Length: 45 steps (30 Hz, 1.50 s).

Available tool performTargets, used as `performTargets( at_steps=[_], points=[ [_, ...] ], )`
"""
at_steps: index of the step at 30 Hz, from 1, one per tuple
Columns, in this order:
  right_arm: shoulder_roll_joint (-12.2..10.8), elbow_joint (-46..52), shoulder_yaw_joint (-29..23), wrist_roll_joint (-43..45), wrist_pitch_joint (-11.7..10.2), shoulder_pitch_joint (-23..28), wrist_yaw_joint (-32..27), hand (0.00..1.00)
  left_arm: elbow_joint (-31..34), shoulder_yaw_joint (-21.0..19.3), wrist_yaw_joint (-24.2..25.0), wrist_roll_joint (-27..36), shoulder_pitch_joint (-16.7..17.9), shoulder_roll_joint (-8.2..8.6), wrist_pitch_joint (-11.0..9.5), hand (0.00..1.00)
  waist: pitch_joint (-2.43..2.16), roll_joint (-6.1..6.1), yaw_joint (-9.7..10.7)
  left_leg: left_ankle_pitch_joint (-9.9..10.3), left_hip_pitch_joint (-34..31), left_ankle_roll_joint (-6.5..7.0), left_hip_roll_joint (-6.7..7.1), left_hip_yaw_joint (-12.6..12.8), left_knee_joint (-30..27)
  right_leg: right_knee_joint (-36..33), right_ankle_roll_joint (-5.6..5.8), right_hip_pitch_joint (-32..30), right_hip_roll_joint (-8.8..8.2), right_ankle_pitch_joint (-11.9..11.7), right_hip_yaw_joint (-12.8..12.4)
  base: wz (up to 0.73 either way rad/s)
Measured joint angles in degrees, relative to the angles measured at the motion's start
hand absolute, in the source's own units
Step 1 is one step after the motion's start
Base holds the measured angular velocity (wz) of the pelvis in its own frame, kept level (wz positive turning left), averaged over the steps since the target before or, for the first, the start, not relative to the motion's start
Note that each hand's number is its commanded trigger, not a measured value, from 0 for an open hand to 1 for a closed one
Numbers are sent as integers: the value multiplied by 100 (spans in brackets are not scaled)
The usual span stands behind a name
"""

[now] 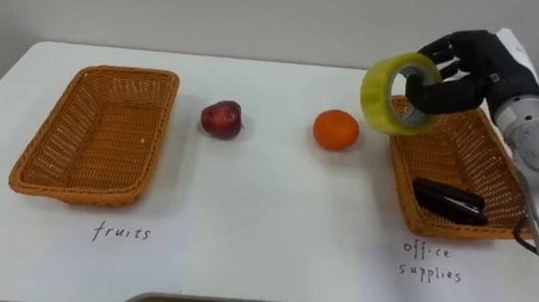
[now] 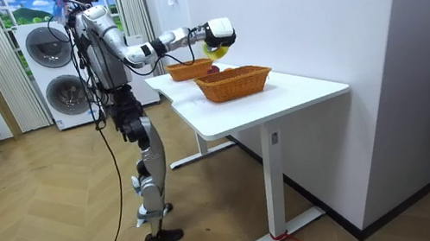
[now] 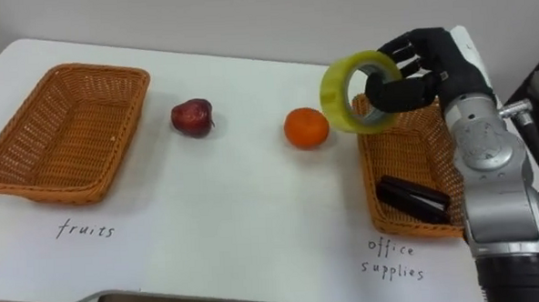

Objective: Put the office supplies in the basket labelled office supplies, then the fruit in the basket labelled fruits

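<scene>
We hold tape w/ right hand curled thru its hole, over supplies basket rim, pos. for drop-in.

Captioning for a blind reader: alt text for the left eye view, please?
The robot's right hand holds a yellow tape roll over the rim of the office supplies basket, which contains a dark object. An orange and a red fruit lie between it and the fruits basket.

The table reads "fruits" by the left basket and "office supplies" by the right basket.
</scene>
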State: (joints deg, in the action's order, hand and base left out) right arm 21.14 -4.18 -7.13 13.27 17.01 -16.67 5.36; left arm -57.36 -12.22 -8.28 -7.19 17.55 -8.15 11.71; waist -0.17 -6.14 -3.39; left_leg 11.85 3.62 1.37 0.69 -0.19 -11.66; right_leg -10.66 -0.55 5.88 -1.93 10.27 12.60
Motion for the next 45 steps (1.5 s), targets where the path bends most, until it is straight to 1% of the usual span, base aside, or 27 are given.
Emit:
performTargets(
  at_steps=[4, 7, 10, 17, 21, 25, 26, 27, 28, 38, 40, 45],
  points=[
    [15, -396, -157, -22, -66, 0, -289, 100, 5, 1, 0, 41, -6, -13, -5, 0, -15, -26, 20, 0, 8, 0, -1, -2, -4, 2, 0, 8, 4, 0, 4, 0],
    [24, -578, -170, -6, -66, 0, -408, 100, 8, 0, 0, 39, -9, -25, -1, 0, -9, -17, 86, 0, 1, -1, -6, -3, 3, 2, 0, -1, 3, 0, -1, 0],
    [24, -704, -170, 5, -65, 0, -418, 100, 8, -5, 0, 36, -23, -55, -1, 0, -9, -16, 155, 0, 7, -1, -1, -1, 6, 2, 0, -1, 6, 0, -7, -1],
    [31, -891, -173, -15, -66, 3, -496, 100, 13, -7, 0, 39, -39, -83, -3, 0, -11, -18, 190, 0, 96, 0, -6, 48, 27, -3, 0, 14, 14, 0, -98, -6],
    [31, -896, -187, -134, -66, 83, -504, 100, 9, -85, 0, 39, -28, -90, -3, 0, -13, -21, 188, 0, 117, 0, -8, 98, 48, -4, 0, 22, 24, -1, -139, -4],
    [46, -898, -324, -309, -68, 266, -518, 100, -18, -111, -19, 45, -9, -105, -3, 0, -11, -15, 193, 0, 120, 0, -5, 106, 53, -3, 1, 41, 27, -1, -124, 0],
    [51, -903, -324, -318, -69, 289, -518, 96, -28, -111, -20, 45, -10, -106, -3, 0, -10, -14, 195, 0, 121, 0, -6, 103, 64, -2, 1, 42, 28, -1, -123, 0],
    [77, -952, -323, -372, -71, 328, -517, 71, -58, -111, -22, 45, -24, -108, -2, 0, -9, -12, 196, 0, 123, -1, -6, 102, 82, -2, 1, 42, 28, -1, -122, 0],
    [93, -1053, -324, -396, -72, 330, -517, 1, -72, -111, -22, 45, -26, -109, -3, 0, -9, -8, 196, -1, 125, -1, -5, 103, 81, -2, 1, 43, 28, -1, -124, 0],
    [123, -1186, -328, -423, -77, 356, -522, 0, -179, -111, -23, 43, -38, -137, -2, 0, -5, -3, 246, -1, 146, 0, -2, 113, 94, 0, 1, 43, 27, 0, -138, 0],
    [124, -1185, -329, -413, -110, 355, -541, 0, -209, -111, -23, 44, -25, -151, -1, 0, -7, -8, 250, -2, 192, 0, -6, 135, 104, 2, 4, 69, 33, 2, -151, -3],
    [124, -1185, -329, -401, -114, 355, -541, 0, -213, -110, -22, 40, -30, -154, -1, 0, -12, -22, 279, -1, 200, 0, -6, 153, 131, 4, 6, 71, 33, 3, -157, -1]
  ],
)
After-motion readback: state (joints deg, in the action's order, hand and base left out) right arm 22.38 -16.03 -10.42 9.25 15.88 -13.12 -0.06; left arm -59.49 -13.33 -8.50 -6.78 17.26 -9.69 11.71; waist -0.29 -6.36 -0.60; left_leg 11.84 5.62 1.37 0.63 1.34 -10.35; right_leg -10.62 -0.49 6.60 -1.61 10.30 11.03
